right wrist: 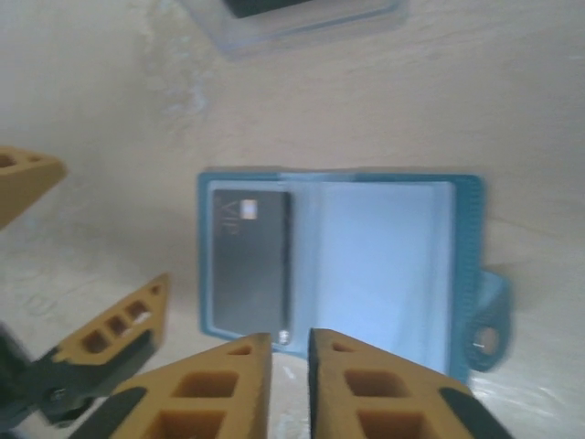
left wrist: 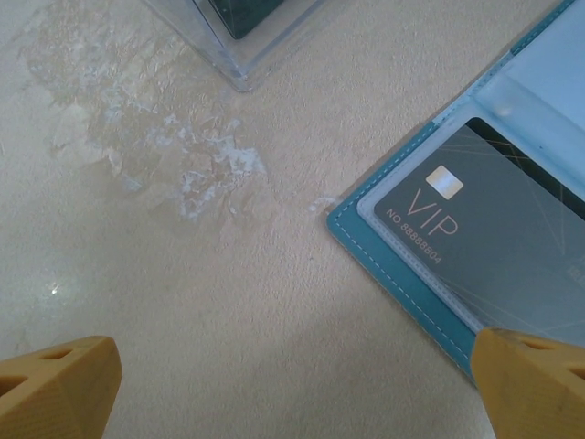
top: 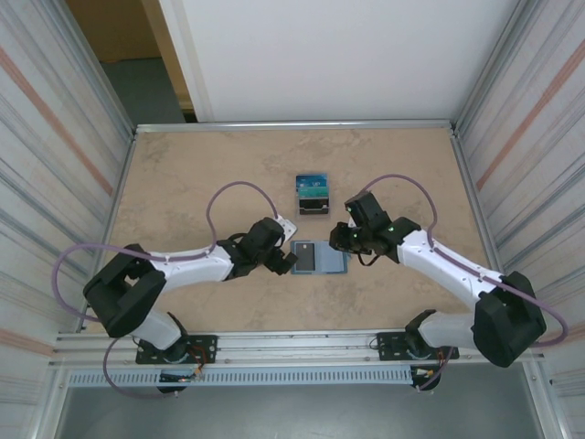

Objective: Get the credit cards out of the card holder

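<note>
A clear plastic stand (top: 313, 207) with a dark base sits mid-table on the beige marbled tabletop (top: 183, 174), beside whitish scuffs (left wrist: 196, 169).

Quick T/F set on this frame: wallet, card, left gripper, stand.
1. The flat teal bifold wallet lies open on the beige table. True.
2. A dark grey VIP card sits in one of its clear pockets. True.
3. The left gripper is shut. False: its fingers stand wide apart.
4. The small dark-based stand with blue-teal top rests on the wallet. False: it stands apart, farther back on the table.
</note>
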Tool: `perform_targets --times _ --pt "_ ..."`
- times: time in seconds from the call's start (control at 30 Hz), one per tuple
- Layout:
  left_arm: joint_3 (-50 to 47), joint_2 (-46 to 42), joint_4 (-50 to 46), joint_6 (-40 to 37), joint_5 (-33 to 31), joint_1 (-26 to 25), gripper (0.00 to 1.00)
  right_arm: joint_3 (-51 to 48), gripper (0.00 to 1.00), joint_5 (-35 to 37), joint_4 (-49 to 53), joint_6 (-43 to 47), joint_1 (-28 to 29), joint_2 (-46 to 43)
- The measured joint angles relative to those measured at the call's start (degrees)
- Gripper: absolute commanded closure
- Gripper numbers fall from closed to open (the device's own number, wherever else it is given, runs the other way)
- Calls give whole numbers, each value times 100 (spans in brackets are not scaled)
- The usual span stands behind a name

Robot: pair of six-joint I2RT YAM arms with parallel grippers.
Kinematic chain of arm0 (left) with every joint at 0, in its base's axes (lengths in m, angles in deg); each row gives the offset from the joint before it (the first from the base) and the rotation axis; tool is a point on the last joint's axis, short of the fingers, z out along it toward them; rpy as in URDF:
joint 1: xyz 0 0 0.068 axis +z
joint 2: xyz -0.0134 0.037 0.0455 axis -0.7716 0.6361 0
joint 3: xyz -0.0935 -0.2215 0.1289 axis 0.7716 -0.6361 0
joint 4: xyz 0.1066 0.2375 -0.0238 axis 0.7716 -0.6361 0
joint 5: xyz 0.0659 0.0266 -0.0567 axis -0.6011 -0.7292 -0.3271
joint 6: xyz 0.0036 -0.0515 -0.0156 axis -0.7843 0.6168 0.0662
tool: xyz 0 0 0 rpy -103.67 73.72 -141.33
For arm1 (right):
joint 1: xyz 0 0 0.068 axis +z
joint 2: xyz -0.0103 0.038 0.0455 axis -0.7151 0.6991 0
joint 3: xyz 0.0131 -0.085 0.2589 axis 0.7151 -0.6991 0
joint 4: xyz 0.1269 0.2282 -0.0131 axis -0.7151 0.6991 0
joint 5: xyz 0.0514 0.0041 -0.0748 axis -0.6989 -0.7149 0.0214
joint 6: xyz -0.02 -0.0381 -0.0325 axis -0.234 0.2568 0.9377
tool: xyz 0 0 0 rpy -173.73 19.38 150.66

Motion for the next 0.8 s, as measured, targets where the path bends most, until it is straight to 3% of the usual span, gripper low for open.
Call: perform_targets --times 0.33,0.8 --pt "46 411 273 -26 107 0 2 0 87 -785 -616 -2 -26 1163" --pt "151 643 396 -26 105 0 1 -4 85 -1213 -1246 -11 -114 1930"
